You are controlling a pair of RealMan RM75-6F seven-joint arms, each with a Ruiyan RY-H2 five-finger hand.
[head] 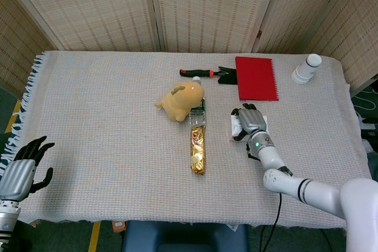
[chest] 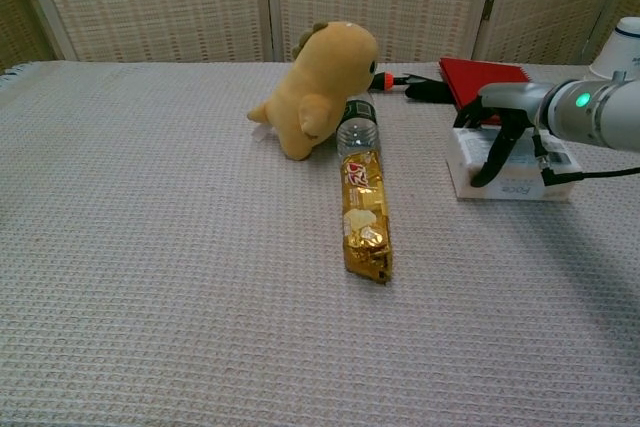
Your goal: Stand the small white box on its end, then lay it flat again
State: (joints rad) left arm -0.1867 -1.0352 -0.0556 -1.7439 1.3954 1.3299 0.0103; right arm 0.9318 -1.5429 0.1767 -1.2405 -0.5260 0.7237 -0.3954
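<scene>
The small white box [head: 235,126] [chest: 516,187] lies flat on the woven cloth, right of the table's middle. My right hand [head: 250,121] [chest: 508,113] lies over it and grips it: the fingers curl over its top and far edge, and the thumb presses its near face. Most of the box's top is hidden under the hand in the head view. My left hand [head: 21,169] hangs off the table's left front corner, fingers spread, holding nothing.
A yellow plush toy [head: 181,99] [chest: 321,82], a lying bottle and a gold snack packet sit just left of the box. Behind it are a red notebook [head: 256,78], a black-handled tool [head: 204,74] and a white cup [head: 306,69].
</scene>
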